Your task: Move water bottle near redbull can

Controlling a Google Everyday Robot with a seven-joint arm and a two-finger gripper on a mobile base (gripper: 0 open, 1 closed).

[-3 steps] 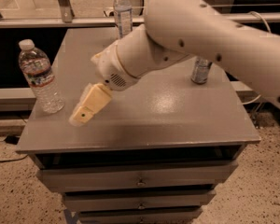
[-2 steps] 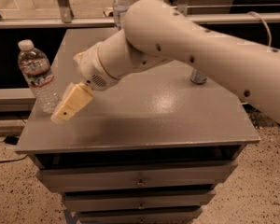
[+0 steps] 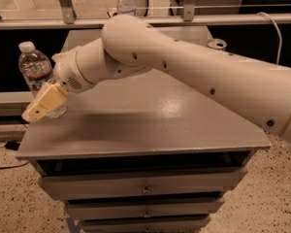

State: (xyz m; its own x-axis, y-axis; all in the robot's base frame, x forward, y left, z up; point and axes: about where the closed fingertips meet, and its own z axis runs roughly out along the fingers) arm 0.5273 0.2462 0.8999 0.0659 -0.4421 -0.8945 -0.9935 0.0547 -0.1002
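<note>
Camera view (the only one):

- End effector [image 3: 40,108]: tan, low at the left edge of the worktop [image 3: 150,125], angled down and to the left. It sits directly in front of the lower part of the water bottle [image 3: 35,72] and overlaps the bottle above its base from our side. We cannot tell whether it is wide, narrow or holding anything. Contact with the bottle is also unclear.
- Water bottle: upright, white cap on, clear body. It stands at the left edge of the worktop, roughly mid-depth. Its base mostly shows below the end effector.
- Redbull can [image 3: 217,44]: on the right part of the worktop, toward the back. We see only its silver top above the arm [image 3: 194,72]; the body is hidden. It is well apart from the water bottle, and the arm crosses between them.
- Arm: white and thick. It enters from the right edge and runs diagonally across the worktop to the left, with the wrist just beside the water bottle.
- Second bottle [image 3: 126,1]: white cap, at the back near the metal rail [image 3: 194,19]. We cannot tell what it stands on.
- Worktop: the grey top of a cabinet, with drawers [image 3: 145,186] underneath.
- Surroundings: speckled floor [image 3: 9,198] and a light cable [image 3: 275,28] at upper right.
</note>
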